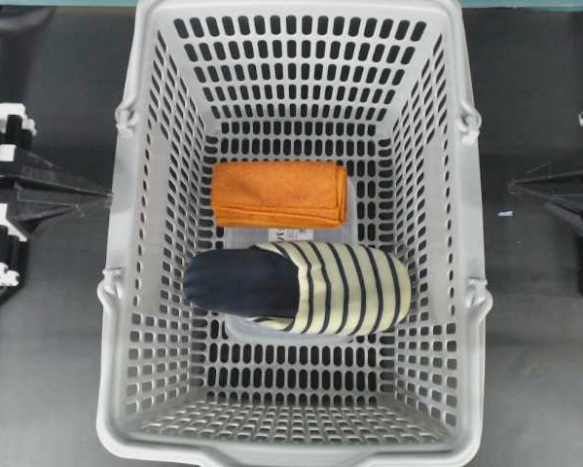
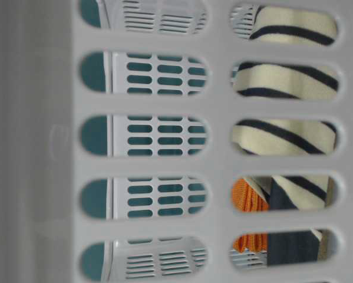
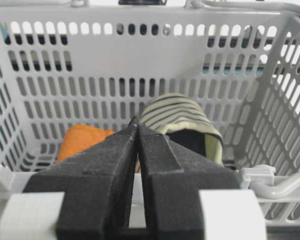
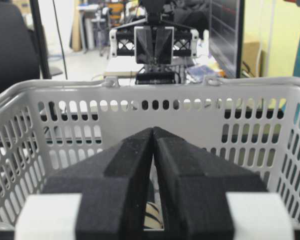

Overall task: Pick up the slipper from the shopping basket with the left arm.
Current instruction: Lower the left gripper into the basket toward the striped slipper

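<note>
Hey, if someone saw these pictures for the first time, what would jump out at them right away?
The big light-grey shopping basket fills the middle of the overhead view. On its floor lies the striped slipper, toe pointing right, with a folded orange cloth just behind it. The left gripper and right gripper wait shut outside the basket's two side walls.

**No readable text**

A small white label [image 1: 293, 234] lies on a clear plastic container in the shopping basket [image 1: 126, 292], between the orange cloth [image 1: 279, 194] and the slipper [image 1: 301, 287], well ahead of the left gripper [image 3: 137, 125]; its print is too small to read.
</note>
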`<state>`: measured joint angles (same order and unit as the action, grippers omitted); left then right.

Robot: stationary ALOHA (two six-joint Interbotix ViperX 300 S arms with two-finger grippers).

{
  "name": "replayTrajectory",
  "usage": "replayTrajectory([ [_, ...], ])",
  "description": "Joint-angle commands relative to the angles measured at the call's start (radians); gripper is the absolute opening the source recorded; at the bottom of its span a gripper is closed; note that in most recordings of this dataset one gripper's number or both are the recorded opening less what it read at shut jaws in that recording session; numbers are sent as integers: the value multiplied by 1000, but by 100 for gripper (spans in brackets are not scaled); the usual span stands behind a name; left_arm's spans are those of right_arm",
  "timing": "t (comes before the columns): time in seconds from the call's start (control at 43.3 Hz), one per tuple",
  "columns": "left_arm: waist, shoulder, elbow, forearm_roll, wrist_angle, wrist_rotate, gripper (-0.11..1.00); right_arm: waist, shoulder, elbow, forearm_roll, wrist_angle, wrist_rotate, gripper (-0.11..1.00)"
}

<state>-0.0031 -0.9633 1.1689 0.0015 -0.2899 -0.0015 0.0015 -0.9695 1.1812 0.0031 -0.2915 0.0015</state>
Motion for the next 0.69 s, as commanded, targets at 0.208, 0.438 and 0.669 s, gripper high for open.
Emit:
replayTrajectory([
  [0.208, -14, 77, -291, 43, 426, -23, 0, 17, 9, -12, 14, 15, 38, 0],
  [0.438, -46, 242, -534, 43, 689, -20, 0, 15, 8, -12, 14, 28, 46, 0],
  [0.669, -57, 477, -761, 43, 934, -23, 0, 17, 8, -12, 14, 49, 49, 0],
])
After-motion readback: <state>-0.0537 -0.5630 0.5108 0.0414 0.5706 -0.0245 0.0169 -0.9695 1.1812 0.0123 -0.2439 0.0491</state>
